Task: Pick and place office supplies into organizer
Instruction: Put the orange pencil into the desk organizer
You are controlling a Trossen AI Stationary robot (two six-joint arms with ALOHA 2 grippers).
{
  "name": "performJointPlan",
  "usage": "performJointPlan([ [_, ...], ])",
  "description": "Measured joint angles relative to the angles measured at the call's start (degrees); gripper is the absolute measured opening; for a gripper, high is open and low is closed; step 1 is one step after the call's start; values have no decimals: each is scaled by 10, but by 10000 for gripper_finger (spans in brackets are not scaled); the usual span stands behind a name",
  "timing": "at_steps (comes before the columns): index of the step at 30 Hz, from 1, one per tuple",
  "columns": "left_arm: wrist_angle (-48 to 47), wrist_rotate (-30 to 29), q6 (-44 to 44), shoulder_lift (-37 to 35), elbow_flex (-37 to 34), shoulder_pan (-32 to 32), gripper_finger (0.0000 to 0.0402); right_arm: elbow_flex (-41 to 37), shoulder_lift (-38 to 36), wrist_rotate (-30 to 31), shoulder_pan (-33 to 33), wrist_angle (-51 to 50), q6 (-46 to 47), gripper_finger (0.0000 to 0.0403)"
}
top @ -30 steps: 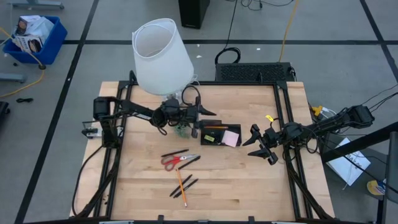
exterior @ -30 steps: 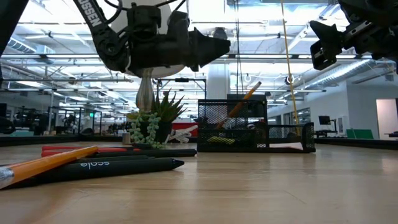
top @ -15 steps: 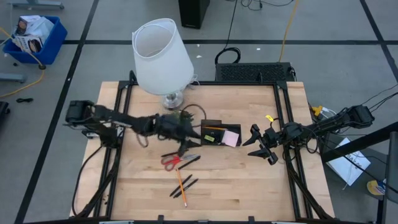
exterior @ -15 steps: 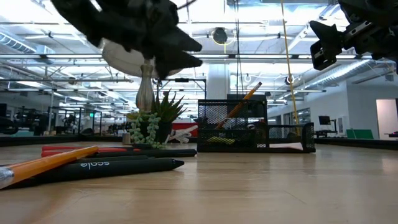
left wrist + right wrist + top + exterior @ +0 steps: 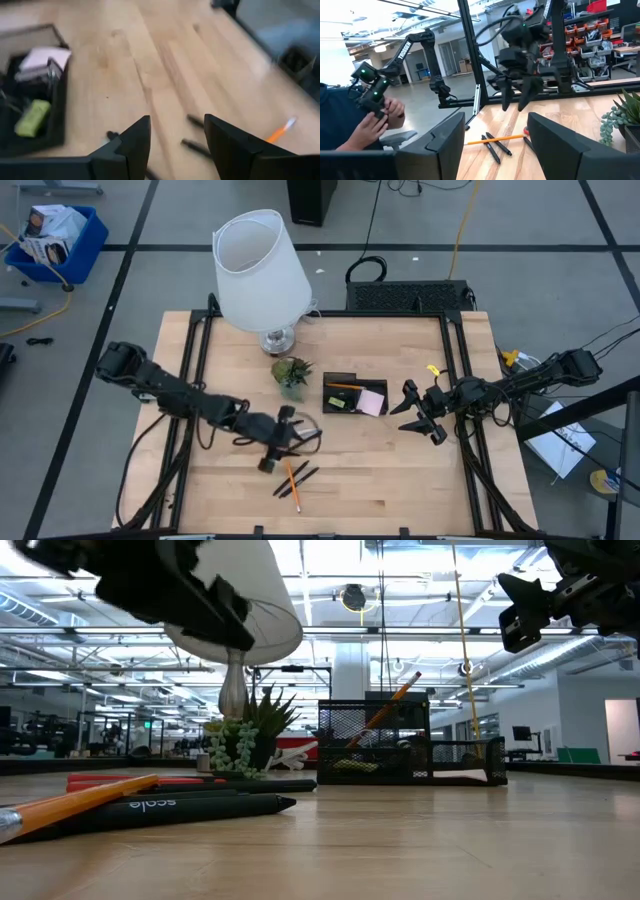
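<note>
I see a worktop (image 5: 400, 470) made of pale wood planks, smooth, with a black metal frame around it. The organizer (image 5: 355, 395) sits near the middle of it, a low black box of wire mesh with small parts inside. In it I see a pink square sticky-note pad (image 5: 372, 402), a small yellow-green piece (image 5: 337, 404) that looks soft like an eraser, and an orange pencil (image 5: 346, 385) leaning up. From the low view the mesh walls (image 5: 375, 740) look thin and see-through. More office supplies lie on the wood in front of the organizer: a thin orange pencil (image 5: 291, 482) and thin black pens (image 5: 300, 477) beside it. Close to the low camera lies a black pen (image 5: 170, 810) with small writing that looks like "eloss", but I cannot read it for sure. The scissors' red handles (image 5: 130, 781) show behind it. My left gripper (image 5: 278, 442) hangs well above the wood, over the scissors and pens, and its jaws stand apart with nothing between them. My right gripper (image 5: 418, 412) waits above the right side of the worktop, near the organizer, jaws wide and empty. A small green plant (image 5: 291, 372) with beady leaves stands by a lamp (image 5: 259, 272) with a smooth white shade. In the right wrist view a person's hands (image 5: 382, 117) hold a dark controller.
</note>
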Motion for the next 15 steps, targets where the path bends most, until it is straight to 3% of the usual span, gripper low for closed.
performJointPlan([
  [4,63,-13,46,5,1,-37,189,0,0,0,0,0,0,210],
  [9,84,-39,170,35,1,-78,189,0,0,0,0,0,0,211],
  [15,77,-101,180,75,13,-97,189,0,0,0,0,0,0,209],
])
